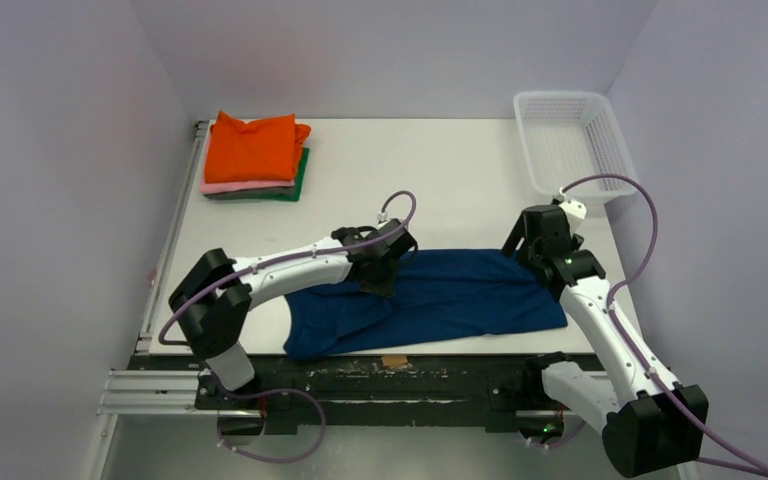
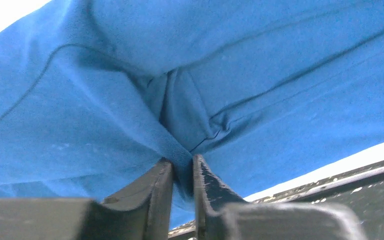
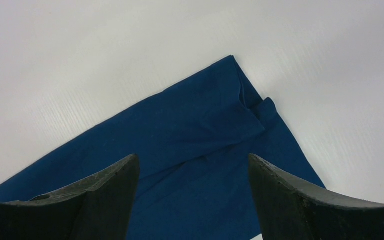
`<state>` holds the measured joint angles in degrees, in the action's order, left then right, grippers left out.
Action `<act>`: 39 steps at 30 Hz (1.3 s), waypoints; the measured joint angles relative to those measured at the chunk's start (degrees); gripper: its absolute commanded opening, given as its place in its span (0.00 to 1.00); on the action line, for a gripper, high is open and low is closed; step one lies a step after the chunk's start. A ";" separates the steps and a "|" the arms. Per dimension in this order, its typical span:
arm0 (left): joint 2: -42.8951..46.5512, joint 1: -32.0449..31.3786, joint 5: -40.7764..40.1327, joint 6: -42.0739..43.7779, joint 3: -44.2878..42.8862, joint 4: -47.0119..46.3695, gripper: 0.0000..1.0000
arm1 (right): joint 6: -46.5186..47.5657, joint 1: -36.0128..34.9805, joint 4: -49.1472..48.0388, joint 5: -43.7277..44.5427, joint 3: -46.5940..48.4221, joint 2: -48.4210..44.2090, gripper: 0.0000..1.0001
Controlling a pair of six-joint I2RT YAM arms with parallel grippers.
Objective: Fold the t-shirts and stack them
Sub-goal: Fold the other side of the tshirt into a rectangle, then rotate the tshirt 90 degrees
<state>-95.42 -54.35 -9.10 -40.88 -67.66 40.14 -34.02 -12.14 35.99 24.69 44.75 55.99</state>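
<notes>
A navy blue t-shirt (image 1: 440,300) lies folded lengthwise across the near half of the table. My left gripper (image 1: 380,285) is shut on a pinch of its cloth near the left middle; the left wrist view shows the blue fabric (image 2: 130,100) caught between the two fingers (image 2: 182,167). My right gripper (image 1: 532,250) is open and empty, hovering over the shirt's far right corner (image 3: 220,125). A stack of folded t-shirts sits at the far left: orange (image 1: 253,148) on top, pink (image 1: 222,186) under it, dark green (image 1: 295,188) at the bottom.
A white plastic mesh basket (image 1: 572,145) stands at the far right corner. A metal rail (image 1: 170,250) runs along the table's left edge. A small tan tape patch (image 1: 394,360) marks the near edge. Grey walls enclose the table.
</notes>
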 measured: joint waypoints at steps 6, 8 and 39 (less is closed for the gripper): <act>-1.16 0.00 0.28 0.07 0.13 1.20 0.86 | 0.00 0.00 0.04 0.15 0.00 0.42 0.78; 1.07 0.00 0.98 0.22 2.08 1.03 1.00 | 0.00 0.00 0.00 0.13 0.00 0.94 0.78; -9.03 26.69 16.44 -11.47 0.94 -17.14 1.00 | 3.39 -7.08 -25.64 -20.90 -8.55 22.53 0.87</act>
<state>-104.44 -27.66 7.33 -52.36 -66.72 23.00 -30.63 -19.22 10.35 3.79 36.21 78.52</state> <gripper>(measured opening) 0.998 0.856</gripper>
